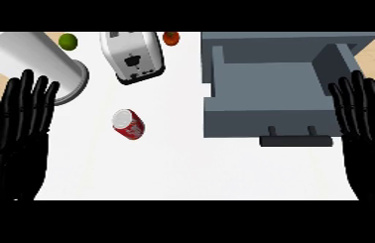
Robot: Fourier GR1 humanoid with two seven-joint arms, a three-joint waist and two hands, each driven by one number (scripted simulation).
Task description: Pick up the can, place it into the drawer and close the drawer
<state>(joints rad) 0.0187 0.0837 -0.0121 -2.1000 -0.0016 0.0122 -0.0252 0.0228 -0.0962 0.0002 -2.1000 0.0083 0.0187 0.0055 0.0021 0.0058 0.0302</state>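
Red cylindrical metal can (129,124) stands on the white desk (190,172), left of the open grey drawer (267,95). Left robot hand (28,108) and right robot hand (356,108) rest at the edges, fingers straight and spread, holding nothing.

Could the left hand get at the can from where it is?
Probably yes. The left hand rests open at the view's left edge, and the can stands to its right on bare counter with nothing between them. The silver cylinder and toaster sit farther back.
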